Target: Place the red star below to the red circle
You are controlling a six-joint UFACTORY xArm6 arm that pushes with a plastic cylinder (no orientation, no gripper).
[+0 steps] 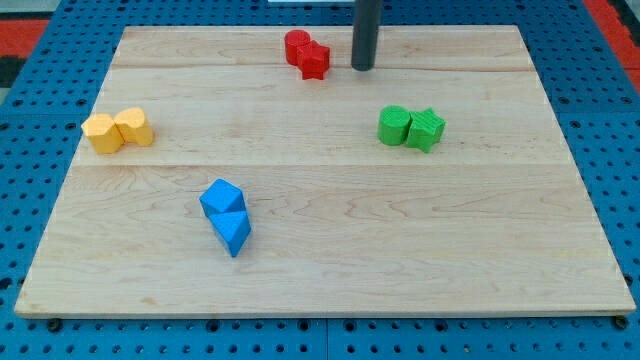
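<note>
Approach step: red star block [315, 60] sits top centre of frame, touching red circle block [297, 46] at its lower right. My tip [363, 68], bare rod w/ nothing held, stands just right of the star; next I'd judge a leftward nudge is needed.

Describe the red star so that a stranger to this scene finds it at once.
Start at the wooden board's top edge, left of my tip. Two red blocks touch there, the only red ones. The red star is the lower right one, with a jagged, pointed outline; the red circle above it is rounded.
</note>
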